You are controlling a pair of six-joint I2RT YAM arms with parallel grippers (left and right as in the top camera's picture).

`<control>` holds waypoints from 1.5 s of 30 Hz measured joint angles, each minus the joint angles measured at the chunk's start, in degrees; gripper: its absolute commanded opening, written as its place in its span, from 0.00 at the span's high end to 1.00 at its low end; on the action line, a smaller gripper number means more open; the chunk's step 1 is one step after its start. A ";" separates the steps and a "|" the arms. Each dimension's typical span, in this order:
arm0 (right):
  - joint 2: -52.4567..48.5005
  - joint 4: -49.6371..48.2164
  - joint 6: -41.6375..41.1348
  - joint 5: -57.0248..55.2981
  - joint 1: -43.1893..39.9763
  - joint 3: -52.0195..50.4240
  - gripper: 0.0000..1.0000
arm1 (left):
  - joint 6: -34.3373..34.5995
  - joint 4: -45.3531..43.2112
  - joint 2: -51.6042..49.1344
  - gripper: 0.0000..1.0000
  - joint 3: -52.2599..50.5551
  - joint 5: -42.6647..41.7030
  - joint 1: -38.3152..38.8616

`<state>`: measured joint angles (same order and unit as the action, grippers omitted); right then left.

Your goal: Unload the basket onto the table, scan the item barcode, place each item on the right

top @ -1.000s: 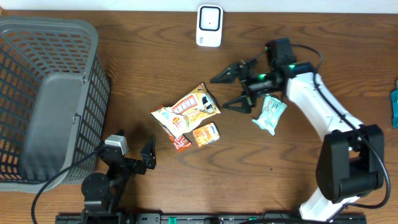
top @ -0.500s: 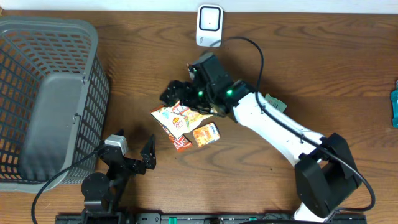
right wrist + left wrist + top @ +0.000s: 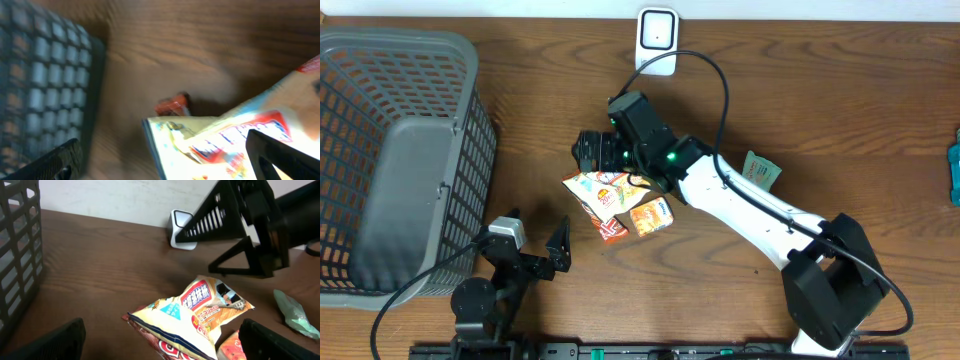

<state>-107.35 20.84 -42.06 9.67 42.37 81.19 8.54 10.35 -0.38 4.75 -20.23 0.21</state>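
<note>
fingers [image 3: 210,217], ribbed black, over glossy crinkled packet [image 3: 210,305]

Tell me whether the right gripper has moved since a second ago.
Yes. The right gripper swung left, from just right of the white scanner to left of it, now above the snack packets.

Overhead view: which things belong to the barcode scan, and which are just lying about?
Job in hand:
- white scanner
- snack bags piled mid-table
- green packet, apart from the pile, probably another item
- right gripper, open over the pile

Lying about:
- grey basket
- teal object at the right edge
</note>
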 measured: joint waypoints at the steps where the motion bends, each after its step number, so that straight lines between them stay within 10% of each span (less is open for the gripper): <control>1: -0.07 3.37 2.51 -0.66 0.11 1.07 0.01 | 0.00 0.00 0.00 0.02 0.00 0.00 0.00; 19: -0.07 7.19 9.22 12.68 -0.66 4.26 0.01 | 0.00 0.00 0.00 0.02 0.00 0.00 0.00; 34: -8.66 6.25 -32.70 -1.66 -0.35 4.37 0.04 | 0.00 0.00 0.00 0.02 0.00 0.00 0.00; 41: -11.85 9.46 -41.33 -1.57 -0.44 4.42 0.52 | 0.00 0.00 0.00 0.02 0.00 0.00 0.00; 45: -11.85 12.87 -43.01 -1.38 -0.68 4.98 0.99 | 0.00 0.00 0.00 0.02 0.00 0.00 0.00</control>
<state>-119.20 33.71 -85.08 8.29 41.69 86.17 8.54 10.35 -0.38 4.75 -20.23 0.21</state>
